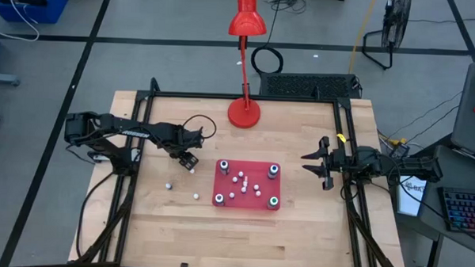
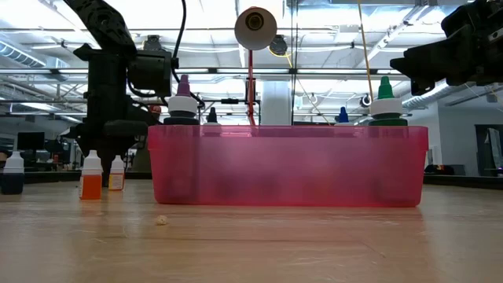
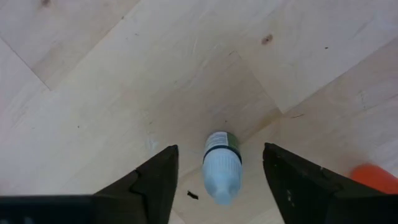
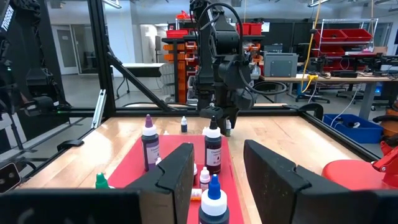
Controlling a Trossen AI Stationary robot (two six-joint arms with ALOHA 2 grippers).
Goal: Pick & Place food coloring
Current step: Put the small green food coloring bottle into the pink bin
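The table [image 1: 297, 231] was pale butcher-block wood, its planks joined in staggered lengths with small dark knots, framed by black metal rails. Near its centre sat a shallow red tray [image 1: 248, 172], translucent pink plastic with rounded corners when seen from the low view. Four larger bottles with dark or teal caps stood in the tray's corners, among them a teal-topped bottle [image 1: 273, 201] at the corner nearest the front edge and the right arm. Several tiny white-capped bottles clustered in the tray's middle.

The left gripper [image 3: 217, 180] hung over bare wood off the tray's left side, its dark fingers spread apart and straddling a small white dropper bottle [image 3: 221, 171] with a green label band, without touching it. Two more small bottles [image 1: 169, 184] stood loose on the table toward the front-left, well apart from the tray.

The right gripper [image 1: 309, 165] waited near the table's right edge, fingers parted, holding nothing.

A glossy red desk lamp [image 1: 244, 111] with a round base stood at the back edge, behind the tray. Beyond lay grey concrete floor with dark tape lines, a floor fan and shelving.
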